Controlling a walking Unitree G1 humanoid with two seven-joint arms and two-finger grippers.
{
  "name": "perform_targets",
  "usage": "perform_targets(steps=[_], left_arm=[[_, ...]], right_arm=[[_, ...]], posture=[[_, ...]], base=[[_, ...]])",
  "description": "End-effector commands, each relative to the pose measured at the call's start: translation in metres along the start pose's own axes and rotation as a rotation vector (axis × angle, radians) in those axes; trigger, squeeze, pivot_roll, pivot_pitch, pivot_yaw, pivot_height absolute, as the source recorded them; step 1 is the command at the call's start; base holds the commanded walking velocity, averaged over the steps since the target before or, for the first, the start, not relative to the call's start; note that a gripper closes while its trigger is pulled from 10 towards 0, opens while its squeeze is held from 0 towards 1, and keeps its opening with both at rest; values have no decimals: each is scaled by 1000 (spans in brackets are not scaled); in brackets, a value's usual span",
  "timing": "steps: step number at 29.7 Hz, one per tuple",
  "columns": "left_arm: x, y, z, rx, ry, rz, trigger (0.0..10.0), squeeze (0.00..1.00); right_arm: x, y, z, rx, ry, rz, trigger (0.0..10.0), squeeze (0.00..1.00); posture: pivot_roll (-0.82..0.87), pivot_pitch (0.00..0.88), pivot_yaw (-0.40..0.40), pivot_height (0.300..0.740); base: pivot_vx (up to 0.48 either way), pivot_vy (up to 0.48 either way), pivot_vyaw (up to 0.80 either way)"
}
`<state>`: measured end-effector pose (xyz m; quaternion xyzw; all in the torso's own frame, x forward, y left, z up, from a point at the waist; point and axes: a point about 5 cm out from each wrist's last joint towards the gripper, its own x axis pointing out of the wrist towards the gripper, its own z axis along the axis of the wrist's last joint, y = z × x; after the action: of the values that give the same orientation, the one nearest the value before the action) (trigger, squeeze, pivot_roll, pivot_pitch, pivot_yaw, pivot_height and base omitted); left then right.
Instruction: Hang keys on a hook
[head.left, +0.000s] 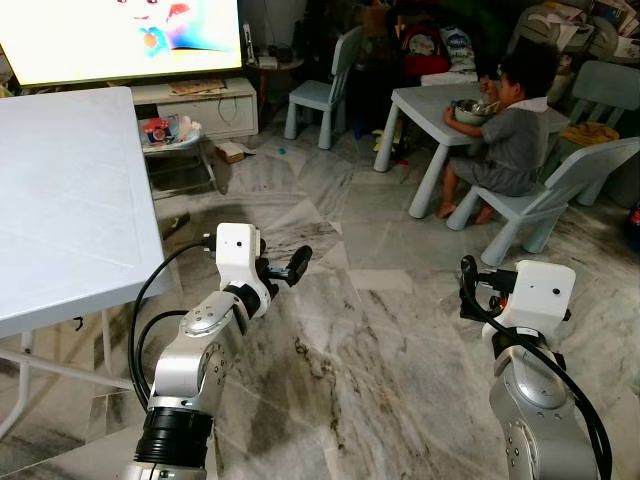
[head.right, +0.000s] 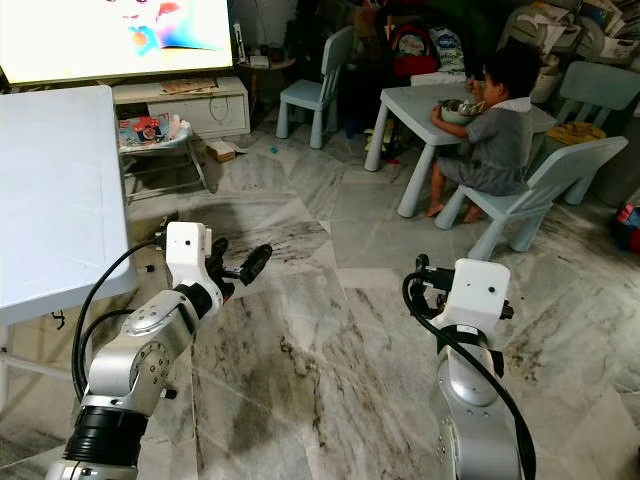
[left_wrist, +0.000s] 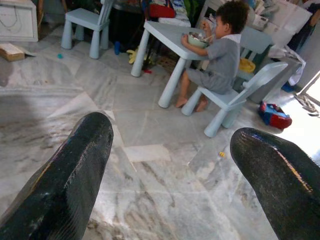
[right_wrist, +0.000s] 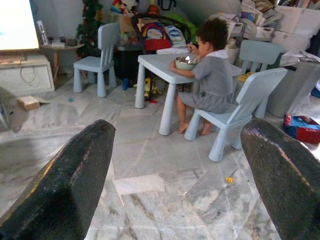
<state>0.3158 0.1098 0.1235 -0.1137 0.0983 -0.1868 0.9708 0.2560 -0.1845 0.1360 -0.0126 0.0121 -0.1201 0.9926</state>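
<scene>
Left eye view: both arms raised over marble floor (head.left: 380, 370), fingers apart.

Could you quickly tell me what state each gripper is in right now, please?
Left gripper: open, holding nothing, above the marble floor.
Right gripper: open, holding nothing.

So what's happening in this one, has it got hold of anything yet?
Nothing is held yet. The robot stands on a marble floor with both arms raised in front of it. The left claw and the right claw are both open and hold nothing, with only floor beneath them. A white table is at its left. Ahead, a person sits on a small chair at a low table, eating from a bowl.
</scene>
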Motion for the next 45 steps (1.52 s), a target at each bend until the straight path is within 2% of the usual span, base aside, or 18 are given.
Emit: perform_targets(steps=[1,17,23,28,36,42,45], left_arm=[[2,-4,-2,0,15,-14,10000,0],[4,-2,0,1,10,-17,10000,0],[10,18,3,29,20,25,10000,0],[13,27,1,42,34,49,10000,0],[18,36,-1,54,40,62,10000,0],[21,43,6,72,21,69,10000,0],[21,45,7,68,10,71,10000,0]], right_arm=[[1,-5,0,10,-1,-23,10000,0],[2,-6,-1,11,-1,-35,10000,0],[11,-10,2,25,-22,-55,10000,0],[17,-13,3,37,-29,-68,10000,0],[23,-15,1,59,-30,-91,10000,0],[22,-14,0,57,-41,-86,10000,0],[20,-16,-2,52,-42,-87,10000,0]], posture=[[53,0,-67,740],[55,0,-58,740],[60,0,-49,740],[63,0,-44,740],[71,0,-31,740],[73,0,-27,740],[71,0,-25,740]], base=[[0,-322,-800],[0,-288,-50],[0,0,0],[0,0,0],[0,0,-309],[0,0,-786],[85,97,0]])
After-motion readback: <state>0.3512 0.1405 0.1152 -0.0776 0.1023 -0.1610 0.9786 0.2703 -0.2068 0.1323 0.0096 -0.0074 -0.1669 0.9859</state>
